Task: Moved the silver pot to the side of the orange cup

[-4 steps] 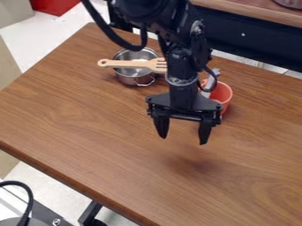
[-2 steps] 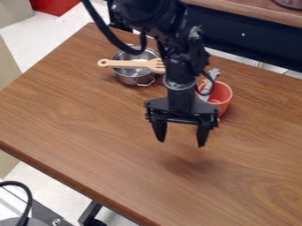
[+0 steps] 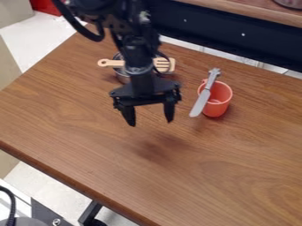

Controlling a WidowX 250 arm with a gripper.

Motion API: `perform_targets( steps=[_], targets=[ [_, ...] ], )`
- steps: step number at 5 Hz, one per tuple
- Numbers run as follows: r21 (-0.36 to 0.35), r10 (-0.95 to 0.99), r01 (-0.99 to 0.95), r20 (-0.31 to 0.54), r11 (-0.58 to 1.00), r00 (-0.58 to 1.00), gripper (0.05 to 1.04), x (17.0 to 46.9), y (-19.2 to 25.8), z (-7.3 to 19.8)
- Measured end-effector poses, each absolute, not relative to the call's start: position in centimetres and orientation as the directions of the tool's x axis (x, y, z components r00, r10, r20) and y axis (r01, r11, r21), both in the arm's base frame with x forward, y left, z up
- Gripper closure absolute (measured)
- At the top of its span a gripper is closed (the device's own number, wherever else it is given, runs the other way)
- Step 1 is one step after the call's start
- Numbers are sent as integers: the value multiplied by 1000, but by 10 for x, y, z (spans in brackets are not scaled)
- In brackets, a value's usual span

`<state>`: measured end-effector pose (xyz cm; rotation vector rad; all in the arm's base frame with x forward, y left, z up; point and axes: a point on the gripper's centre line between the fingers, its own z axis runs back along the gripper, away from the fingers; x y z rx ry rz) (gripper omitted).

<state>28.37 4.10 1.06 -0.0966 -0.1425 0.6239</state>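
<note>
Open room separates cup (image 3: 216, 106) from pot (image 3: 121, 76), which a spatula (image 3: 112, 63) crosses.

I could make out no words, labels, numbers or signs, either on the orange cup (image 3: 219, 106) or on anything around it.

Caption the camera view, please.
Open pincer over the table, pot behind the arm, knife resting across the cup.

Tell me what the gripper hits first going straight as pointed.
Likely the wooden tabletop; the open gripper points down with nothing visible in between. How high it hangs is hard to judge.
</note>
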Motion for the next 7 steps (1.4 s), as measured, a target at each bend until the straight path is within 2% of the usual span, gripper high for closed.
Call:
perform_targets(
  steps=[1, 2, 3, 5, 6, 7],
  targets=[
    [-119, 701, -691, 120, 713, 703, 82, 287, 75, 14],
    [-123, 754, -744, 87, 657, 651, 82, 293, 99, 21],
    [-156, 882, -868, 62, 471, 467, 83, 301, 110, 23],
    [-229, 984, -958, -17, 171, 180, 83, 322, 109, 9],
    [-258, 997, -964, -24, 69, 78, 83, 327, 114, 10],
    [-305, 1000, -952, 23, -2, -9, 83, 335, 125, 12]
  ],
)
